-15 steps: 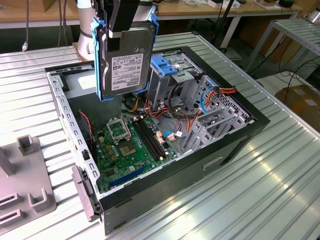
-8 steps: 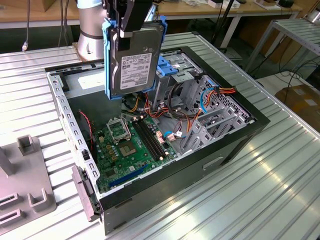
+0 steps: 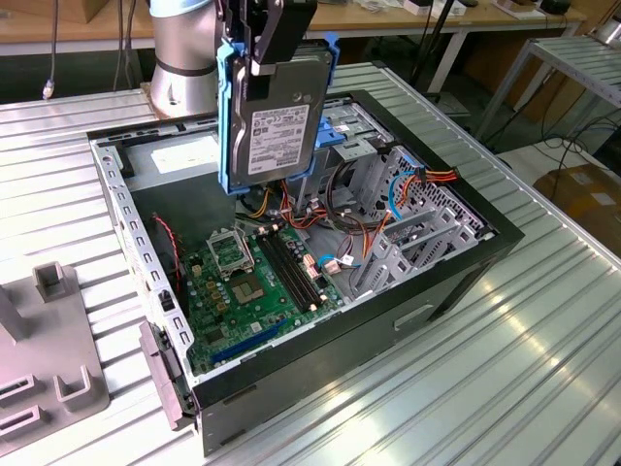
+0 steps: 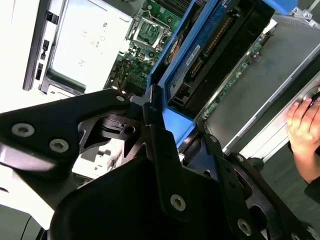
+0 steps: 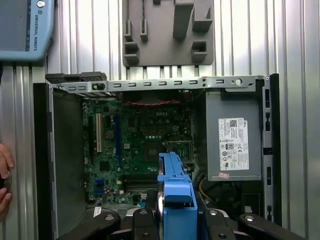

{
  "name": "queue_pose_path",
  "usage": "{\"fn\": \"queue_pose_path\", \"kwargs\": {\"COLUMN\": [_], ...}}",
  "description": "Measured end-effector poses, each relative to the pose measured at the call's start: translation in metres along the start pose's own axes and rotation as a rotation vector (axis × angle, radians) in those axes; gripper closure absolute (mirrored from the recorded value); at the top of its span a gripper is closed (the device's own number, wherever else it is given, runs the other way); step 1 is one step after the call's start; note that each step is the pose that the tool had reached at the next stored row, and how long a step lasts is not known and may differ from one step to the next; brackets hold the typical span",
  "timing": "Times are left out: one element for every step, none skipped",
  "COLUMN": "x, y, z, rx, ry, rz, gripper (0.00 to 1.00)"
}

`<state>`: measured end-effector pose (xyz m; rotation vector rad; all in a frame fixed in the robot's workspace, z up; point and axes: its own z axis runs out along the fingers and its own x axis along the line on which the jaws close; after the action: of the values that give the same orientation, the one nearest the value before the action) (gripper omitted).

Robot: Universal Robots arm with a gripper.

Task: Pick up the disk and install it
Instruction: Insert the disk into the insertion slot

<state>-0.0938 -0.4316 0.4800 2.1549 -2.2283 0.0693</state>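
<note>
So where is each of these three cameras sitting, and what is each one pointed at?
Exterior view: off the arm, above the open computer case, looking down into it; shows the grey arm and the claw holding the disk upright.
First wrist view: on the arm, looks straight down at the motherboard inside; shows the claw's black links.
Second wrist view: on the arm, looks slantwise along the claw at the disk's edge.
Shared: both wrist views show the disk's blue frame in the claw.
</note>
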Motion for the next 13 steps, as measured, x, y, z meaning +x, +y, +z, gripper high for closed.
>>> {"fn": "queue_pose_path", "kwargs": {"x": [0.0005, 0.0008, 0.0010, 0.0010, 0.0010, 0.0010, 0.0010, 0.0010, 0.0010, 0.0010, 0.0011, 0.0012, 0.0013], "y": [-0.0002, -0.0003, -0.0004, -0.0004, -0.0004, -0.0004, -0.0004, -0.0005, -0.0005, -0.0005, -0.0004, -0.0004, -0.0005], "z": [0.0000, 0.0001, 0.0001, 0.0001, 0.0001, 0.0002, 0.0002, 0.0002, 0.0002, 0.0001, -0.0006, -0.0024, -0.0040], "rx": [0.0000, 0.0001, 0.0000, 0.0000, 0.0000, 0.0000, 0.0000, 0.0001, 0.0000, 0.0000, 0.0000, 0.0001, 0.0001], "ry": [0.0002, 0.0002, 0.0011, 0.0020, 0.0021, 0.0022, 0.0022, 0.0023, 0.0023, 0.0023, 0.0024, 0.0022, 0.0023], "rz": [0.000, 0.001, 0.001, 0.001, 0.001, 0.001, 0.001, 0.001, 0.001, 0.001, 0.001, 0.001, 0.001], "gripper": [0.64, 0.64, 0.64, 0.64, 0.64, 0.64, 0.64, 0.64, 0.64, 0.64, 0.64, 0.64, 0.64]}}
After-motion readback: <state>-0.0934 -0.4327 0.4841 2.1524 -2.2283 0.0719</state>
